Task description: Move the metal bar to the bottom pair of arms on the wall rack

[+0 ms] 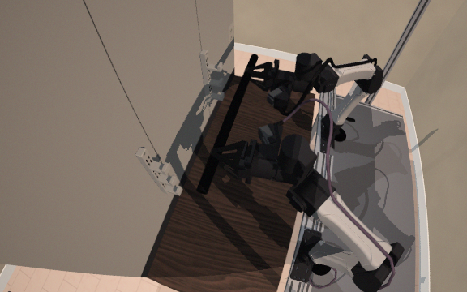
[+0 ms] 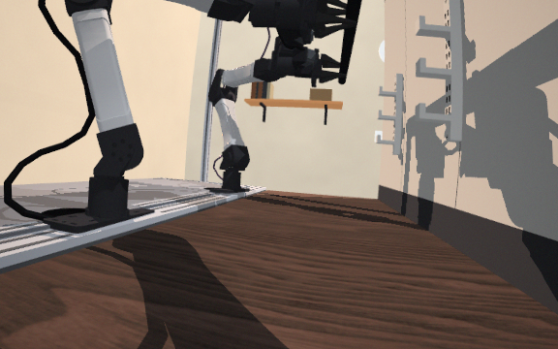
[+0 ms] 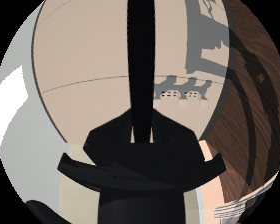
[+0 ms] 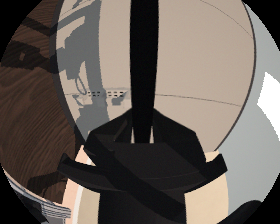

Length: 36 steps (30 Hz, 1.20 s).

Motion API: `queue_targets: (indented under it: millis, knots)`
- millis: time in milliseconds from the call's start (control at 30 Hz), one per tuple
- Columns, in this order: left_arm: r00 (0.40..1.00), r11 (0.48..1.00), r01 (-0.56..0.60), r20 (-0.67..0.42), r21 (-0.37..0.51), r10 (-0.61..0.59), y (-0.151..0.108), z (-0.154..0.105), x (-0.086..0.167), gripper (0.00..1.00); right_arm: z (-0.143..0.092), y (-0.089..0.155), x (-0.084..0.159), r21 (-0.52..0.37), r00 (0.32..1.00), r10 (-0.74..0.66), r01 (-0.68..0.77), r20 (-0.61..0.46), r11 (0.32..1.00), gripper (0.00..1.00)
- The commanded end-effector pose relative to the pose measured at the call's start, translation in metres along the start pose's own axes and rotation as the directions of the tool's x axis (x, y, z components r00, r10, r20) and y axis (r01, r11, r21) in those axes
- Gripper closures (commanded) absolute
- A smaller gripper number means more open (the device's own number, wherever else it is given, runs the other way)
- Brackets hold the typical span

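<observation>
The black metal bar (image 1: 230, 118) (image 2: 350, 44) (image 3: 141, 50) (image 4: 144, 50) hangs in the air, out from the wall, at about the height of the top rack arms or slightly above. My left gripper (image 1: 216, 155) (image 2: 341, 69) (image 3: 141, 112) and my right gripper (image 1: 250, 72) (image 2: 350, 15) (image 4: 142, 112) are both shut on it, near its two ends. Two grey rack strips (image 2: 456, 73) (image 2: 398, 116) on the wall carry three arms each. The lowest arms (image 2: 434, 116) (image 2: 387, 142) bear nothing. The bar touches neither strip.
The wall (image 1: 75, 122) (image 2: 482, 194) stands beyond the bar. A dark wooden table top (image 1: 217, 231) (image 2: 308, 271) lies below. The arm bases stand on a metal rail (image 2: 172, 215) along its edge. A shelf (image 2: 294, 103) with objects hangs on the end wall.
</observation>
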<state>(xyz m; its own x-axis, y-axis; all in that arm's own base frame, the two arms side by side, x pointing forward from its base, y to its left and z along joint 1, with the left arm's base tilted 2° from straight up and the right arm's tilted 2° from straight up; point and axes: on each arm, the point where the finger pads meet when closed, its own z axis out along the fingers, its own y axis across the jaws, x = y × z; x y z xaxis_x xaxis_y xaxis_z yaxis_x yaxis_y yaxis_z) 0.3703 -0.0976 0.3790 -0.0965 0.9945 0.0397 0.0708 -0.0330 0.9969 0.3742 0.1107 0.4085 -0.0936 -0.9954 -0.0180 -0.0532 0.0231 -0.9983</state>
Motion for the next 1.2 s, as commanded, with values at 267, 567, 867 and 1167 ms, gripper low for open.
queue_targets:
  millis: [267, 567, 867, 1167]
  knots:
    - [0.999, 0.998, 0.0, 0.049, -0.07, 0.004, 0.018, -0.024, -0.01, 1.0, -0.027, -0.017, -0.003, 0.064, 1.0, 0.017, -0.019, 0.026, 0.998, 1.0]
    - [0.999, 0.998, 0.0, 0.049, -0.07, 0.004, 0.016, -0.036, -0.009, 1.0, -0.038, -0.014, -0.003, 0.064, 1.0, 0.017, -0.019, 0.026, 0.998, 1.0]
    - [0.999, 0.998, 0.0, 0.049, -0.07, 0.004, 0.014, -0.051, -0.009, 1.0, -0.053, -0.011, -0.003, 0.064, 1.0, 0.017, -0.019, 0.026, 0.998, 1.0]
    - [0.999, 0.998, 0.0, 0.049, -0.07, 0.004, 0.012, -0.062, -0.008, 1.0, -0.065, -0.009, -0.003, 0.064, 1.0, 0.017, -0.019, 0.026, 0.998, 1.0]
